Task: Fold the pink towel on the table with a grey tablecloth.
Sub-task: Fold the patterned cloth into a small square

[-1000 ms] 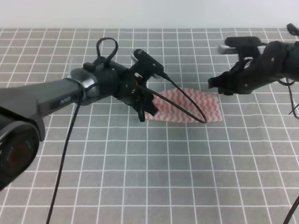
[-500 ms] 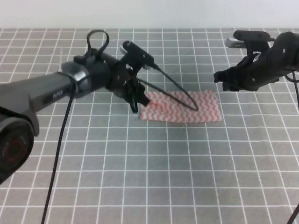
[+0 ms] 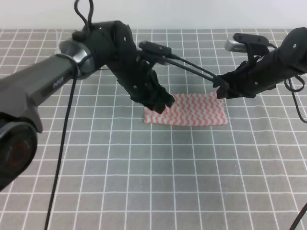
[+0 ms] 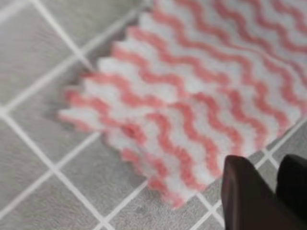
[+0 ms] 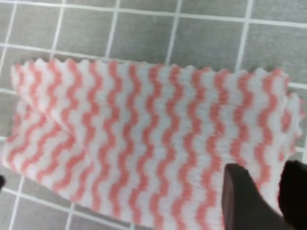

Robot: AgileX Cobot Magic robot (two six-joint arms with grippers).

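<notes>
Swung the left hand [image 3: 160,103] up and round from the 9 o'clock side, then brought it above the 9 o'clock part of the pink towel [image 3: 192,109]. Lowered the right hand [image 3: 221,91] a little, close to the towel's 1 o'clock corner. Left the towel in the same spot all the while, flat on the bench [image 3: 144,182], near the middle and a bit toward 12 o'clock.

Looks like a long shape now, wider than tall, so probably folded once already. Shows a small crease near one end in the right wrist view, maybe a second layer, but hard to be sure. Means one more fold could come next, perhaps from 9 o'clock over to 3 o'clock, or just a tidy-up.

Can see both fingers of the left hand in its own camera, very close together, with nothing between them. Same for the right hand: fingers nearly touching, holding nothing, hanging just over the towel. Would need to open up before grabbing any cloth.

Watch the black cables [image 3: 192,69] though. Stretch from the left arm toward 3 o'clock, above the towel's 12 o'clock edge and close to the right hand. Could get in the way if the hands cross. Hard to pinch such thin cloth lying flat, too.
</notes>
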